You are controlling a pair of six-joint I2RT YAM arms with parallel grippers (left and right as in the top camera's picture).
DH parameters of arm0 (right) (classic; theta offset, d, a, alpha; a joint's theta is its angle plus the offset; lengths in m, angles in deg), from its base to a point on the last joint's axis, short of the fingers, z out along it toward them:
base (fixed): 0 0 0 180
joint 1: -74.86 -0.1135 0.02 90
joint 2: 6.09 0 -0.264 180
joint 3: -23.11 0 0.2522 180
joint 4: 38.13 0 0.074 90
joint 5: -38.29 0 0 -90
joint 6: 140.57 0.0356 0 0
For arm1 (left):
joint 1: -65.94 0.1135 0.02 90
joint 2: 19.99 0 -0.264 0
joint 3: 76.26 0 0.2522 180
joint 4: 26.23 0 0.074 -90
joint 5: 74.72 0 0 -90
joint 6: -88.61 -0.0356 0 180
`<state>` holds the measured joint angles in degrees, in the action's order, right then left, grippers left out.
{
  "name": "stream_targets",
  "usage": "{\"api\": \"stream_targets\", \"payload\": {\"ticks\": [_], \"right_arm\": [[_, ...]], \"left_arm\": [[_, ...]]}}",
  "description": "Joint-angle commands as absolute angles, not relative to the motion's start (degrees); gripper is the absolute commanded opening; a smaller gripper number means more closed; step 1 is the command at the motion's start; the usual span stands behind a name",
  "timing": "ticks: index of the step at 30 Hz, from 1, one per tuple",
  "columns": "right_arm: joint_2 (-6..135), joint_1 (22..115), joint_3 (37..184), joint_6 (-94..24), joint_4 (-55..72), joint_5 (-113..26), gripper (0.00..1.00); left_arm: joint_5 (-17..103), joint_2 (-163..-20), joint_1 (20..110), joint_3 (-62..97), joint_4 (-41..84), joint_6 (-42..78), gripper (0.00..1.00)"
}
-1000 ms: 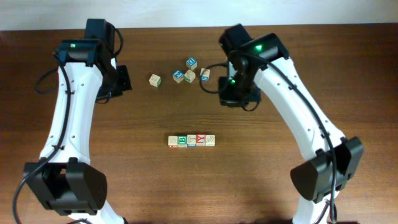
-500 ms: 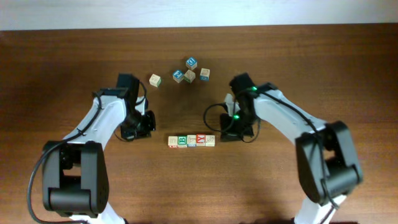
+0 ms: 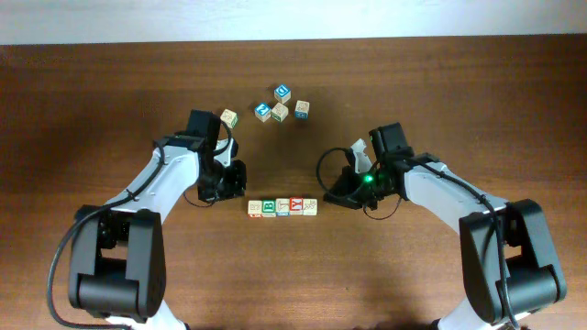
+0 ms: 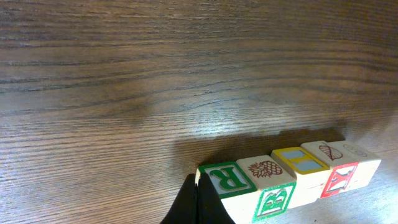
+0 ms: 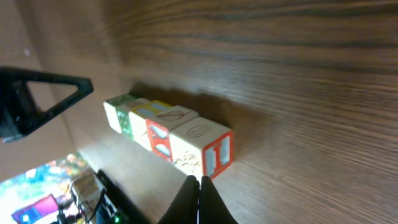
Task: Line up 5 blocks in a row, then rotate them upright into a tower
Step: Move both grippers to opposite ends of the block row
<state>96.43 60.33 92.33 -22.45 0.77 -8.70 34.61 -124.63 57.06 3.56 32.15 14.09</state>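
1. You see the left gripper (image 4: 198,198) fully closed and empty; the five-block row (image 3: 282,207) starts just ahead of its tips.
2. You see the right gripper (image 5: 199,194) fully closed and empty; the "I" block (image 5: 208,152) lies just ahead.

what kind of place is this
Probably a robotics lab or test bench, not a home: a white left arm and right arm work at a plain wooden table, with a row of five alphabet blocks and loose cubes set out.

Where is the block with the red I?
In the overhead view, the I block sits at the right end of the row, next to the red Y block.
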Motion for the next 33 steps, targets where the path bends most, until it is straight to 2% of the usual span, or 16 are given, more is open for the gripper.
{"api": "stream_targets", "payload": {"ticks": [1, 19, 24, 33], "right_arm": [[96.63, 60.18, 90.96, -21.09, 0.42, -11.52, 0.04], [99.84, 56.86, 90.78, -15.74, 0.2, -11.24, 0.04], [99.84, 56.86, 90.78, -15.74, 0.23, -11.0, 0.04], [99.84, 56.79, 90.78, -17.57, -0.63, -9.86, 0.04]], "left_arm": [[35.64, -124.12, 57.1, 1.01, 32.06, 15.91, 0.0], [38.48, -124.12, 54.48, -0.66, 31.65, 15.89, 0.0], [38.48, -124.12, 54.46, -0.66, 27.3, 15.89, 0.0], [37.49, -124.12, 54.46, -0.66, 27.25, 15.23, 0.0]]}}
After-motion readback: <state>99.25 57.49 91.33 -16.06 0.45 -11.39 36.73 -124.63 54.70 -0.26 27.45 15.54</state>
